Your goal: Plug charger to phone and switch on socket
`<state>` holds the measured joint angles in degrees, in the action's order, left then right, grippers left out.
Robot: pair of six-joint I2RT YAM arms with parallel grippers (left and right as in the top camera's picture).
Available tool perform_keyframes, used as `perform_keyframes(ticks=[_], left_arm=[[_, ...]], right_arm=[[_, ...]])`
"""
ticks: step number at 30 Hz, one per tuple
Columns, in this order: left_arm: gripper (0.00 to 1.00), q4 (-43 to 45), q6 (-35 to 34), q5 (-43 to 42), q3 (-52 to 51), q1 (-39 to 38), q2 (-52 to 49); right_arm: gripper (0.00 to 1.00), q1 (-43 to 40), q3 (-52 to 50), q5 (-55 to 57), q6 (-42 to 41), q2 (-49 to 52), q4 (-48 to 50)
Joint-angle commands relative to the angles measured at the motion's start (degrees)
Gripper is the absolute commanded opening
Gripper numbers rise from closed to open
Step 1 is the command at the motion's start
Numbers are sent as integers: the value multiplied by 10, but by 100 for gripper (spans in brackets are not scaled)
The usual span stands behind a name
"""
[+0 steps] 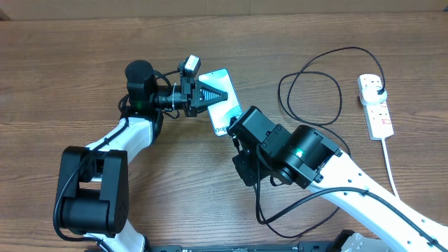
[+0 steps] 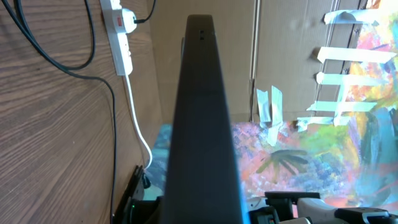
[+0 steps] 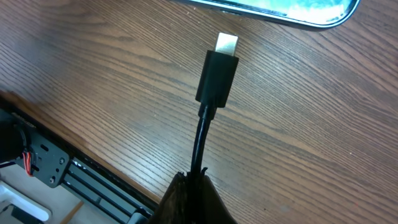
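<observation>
Two end effectors work over the table. The socket lies well apart from the phone. The left end effector is clamped on the phone. The right end effector, just beside the phone's lower end, pinches the charger, whose tip is just short of the phone's edge. The step in hand looks like insertion. Next, the tip must line up with the port.

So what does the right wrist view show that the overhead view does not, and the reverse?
Only right wrist: the charger's metal connector tip, its cable pinched in the right gripper, just short of the phone. Only overhead: the socket, the charger's plug in it, the left gripper holding the phone. Both: phone, wooden table.
</observation>
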<state>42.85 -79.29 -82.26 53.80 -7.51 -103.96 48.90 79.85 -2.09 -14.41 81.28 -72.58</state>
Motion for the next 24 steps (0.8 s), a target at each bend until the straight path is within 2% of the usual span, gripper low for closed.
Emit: perform_keyframes(ticks=[1,15,24], left_arm=[[4,4,16,2,15,-3,1],[4,4,1,2,15,-4,1],[4,4,-52,2,15,-4,1]], right_arm=[[4,3,-1,7,-6,-2,9],[4,3,-1,5,-21,-2,20],[4,3,-1,5,-21,-2,20]])
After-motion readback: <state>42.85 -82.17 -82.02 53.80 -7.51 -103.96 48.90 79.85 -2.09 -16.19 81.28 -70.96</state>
